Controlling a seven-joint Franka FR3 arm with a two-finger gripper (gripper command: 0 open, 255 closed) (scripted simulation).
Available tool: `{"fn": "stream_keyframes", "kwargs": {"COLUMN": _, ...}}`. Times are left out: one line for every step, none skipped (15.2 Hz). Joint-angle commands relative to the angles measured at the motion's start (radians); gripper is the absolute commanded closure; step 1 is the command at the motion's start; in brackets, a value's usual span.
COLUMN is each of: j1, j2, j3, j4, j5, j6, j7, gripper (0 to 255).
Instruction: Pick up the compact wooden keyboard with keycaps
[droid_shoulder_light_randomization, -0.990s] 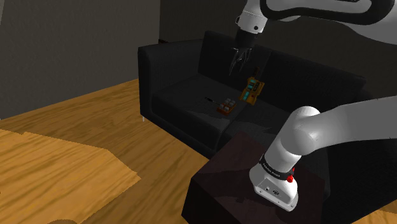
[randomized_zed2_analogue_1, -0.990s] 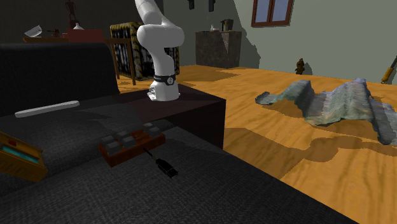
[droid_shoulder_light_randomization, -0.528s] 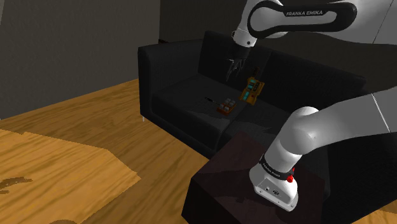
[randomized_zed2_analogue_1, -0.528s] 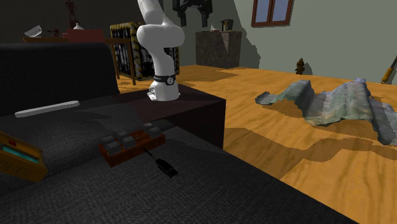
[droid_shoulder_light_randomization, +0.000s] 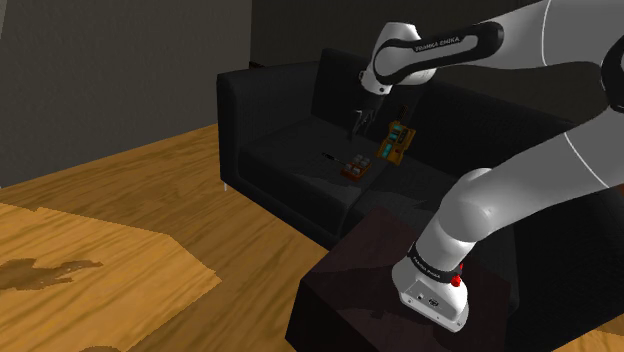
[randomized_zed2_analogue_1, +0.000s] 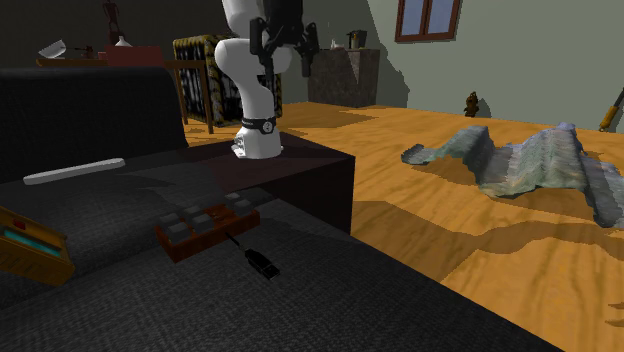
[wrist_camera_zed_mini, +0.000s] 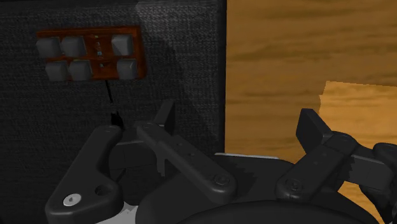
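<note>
Black sofa (droid_shoulder_light_randomization: 285, 150) holds keyboard (droid_shoulder_light_randomization: 355, 167) beside wooden floor (droid_shoulder_light_randomization: 110, 200).

Dim overall; sofa (droid_shoulder_light_randomization: 280, 150) near-black, little detail. Floor (randomized_zed2_analogue_1: 530, 280) warmer, brighter, w/ broad soft shadows in 2nd ext. view. Arm (droid_shoulder_light_randomization: 520, 190) lit on top, grey underneath. Wrist view: paler diagonal band across sofa fabric.

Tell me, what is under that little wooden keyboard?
The keyboard lies flat on the black sofa seat, its cable trailing across the fabric. The patch of seat directly beneath is covered.
</note>
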Motion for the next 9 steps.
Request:
{"fn": "stream_keyframes", "kwargs": {"j1": -0.003, "j2": 0.071, "j3": -0.035, "j4": 0.013, "j5": 0.001, "j6": 0.062, "j7": -0.042, "gripper": 0}}
{"fn": "stream_keyframes", "kwargs": {"j1": -0.003, "j2": 0.105, "j3": -0.052, "j4": 0.019, "j5": 0.004, "j6": 0.090, "j7": -0.063, "gripper": 0}}
{"fn": "stream_keyframes", "kwargs": {"j1": -0.004, "j2": 0.140, "j3": -0.068, "j4": 0.027, "j5": 0.009, "j6": 0.118, "j7": -0.085, "gripper": 0}}
{"fn": "stream_keyframes", "kwargs": {"j1": -0.003, "j2": 0.176, "j3": -0.085, "j4": 0.036, "j5": 0.016, "j6": 0.145, "j7": -0.108, "gripper": 0}}
{"fn": "stream_keyframes", "kwargs": {"j1": -0.002, "j2": 0.213, "j3": -0.101, "j4": 0.046, "j5": 0.025, "j6": 0.171, "j7": -0.133, "gripper": 0}}
{"fn": "stream_keyframes", "kwargs": {"j1": -0.001, "j2": 0.251, "j3": -0.117, "j4": 0.059, "j5": 0.037, "j6": 0.197, "j7": -0.158, "gripper": 0}}
{"fn": "stream_keyframes", "kwargs": {"j1": 0.001, "j2": 0.289, "j3": -0.132, "j4": 0.072, "j5": 0.052, "j6": 0.221, "j7": -0.185, "gripper": 0}}
{"fn": "stream_keyframes", "kwargs": {"j1": 0.002, "j2": 0.329, "j3": -0.147, "j4": 0.087, "j5": 0.070, "j6": 0.244, "j7": -0.214, "gripper": 0}}
{"fn": "stream_keyframes", "kwargs": {"j1": 0.004, "j2": 0.369, "j3": -0.161, "j4": 0.103, "j5": 0.091, "j6": 0.266, "j7": -0.244, "gripper": 0}}
